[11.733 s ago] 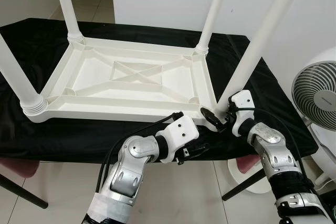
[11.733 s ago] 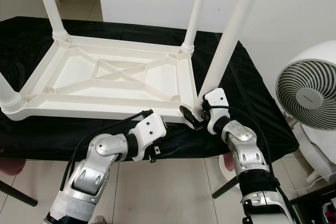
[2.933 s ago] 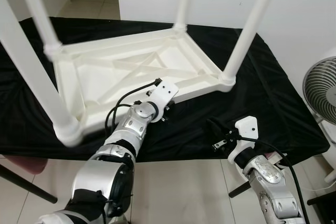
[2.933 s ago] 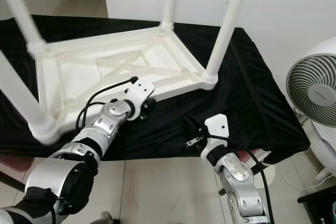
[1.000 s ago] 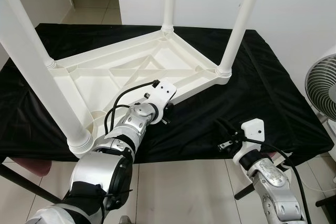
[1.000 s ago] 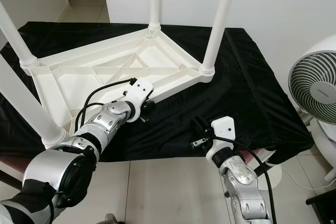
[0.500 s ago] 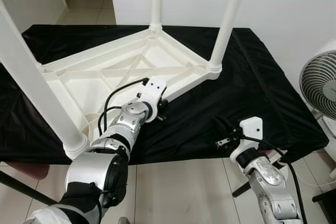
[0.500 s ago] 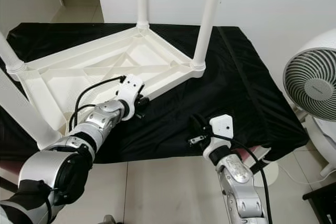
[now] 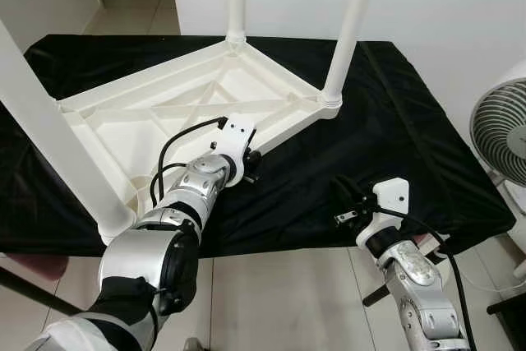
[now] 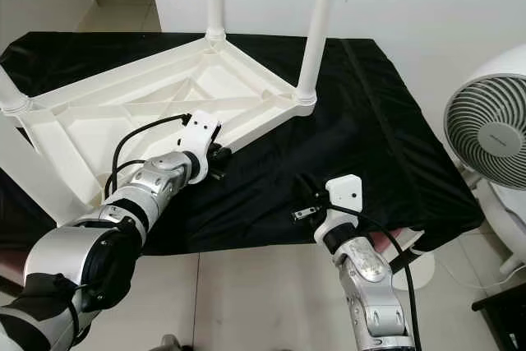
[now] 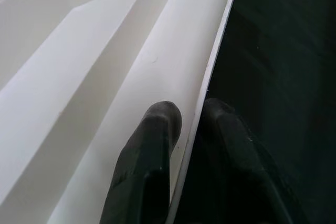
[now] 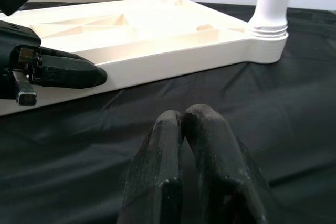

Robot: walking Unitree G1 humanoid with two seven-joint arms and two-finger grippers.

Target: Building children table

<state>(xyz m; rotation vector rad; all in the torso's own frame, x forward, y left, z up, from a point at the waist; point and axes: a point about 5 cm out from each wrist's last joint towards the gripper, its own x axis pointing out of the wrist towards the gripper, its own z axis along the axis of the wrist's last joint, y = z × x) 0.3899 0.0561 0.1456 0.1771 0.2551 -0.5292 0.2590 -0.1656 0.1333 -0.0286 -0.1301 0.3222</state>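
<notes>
Left gripper (image 11: 191, 116) pinches the table's rim (image 11: 210, 72) in its wrist view; right gripper (image 12: 182, 116) hovers, fingers together.

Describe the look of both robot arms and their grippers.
Both arms are silver metal with black joint bands. The left gripper and right gripper each have a white wrist housing, looping black cables and two long, rounded black fingers.

Left arm (image 9: 156, 240): silver metallic shells, black joints, white wrist block, black cable looping off it. Right arm (image 9: 415, 281): same silver segments, white wrist housing, black cable trailing. Left gripper (image 11: 186, 116), right gripper (image 12: 182, 116): rounded matte black fingers.
</notes>
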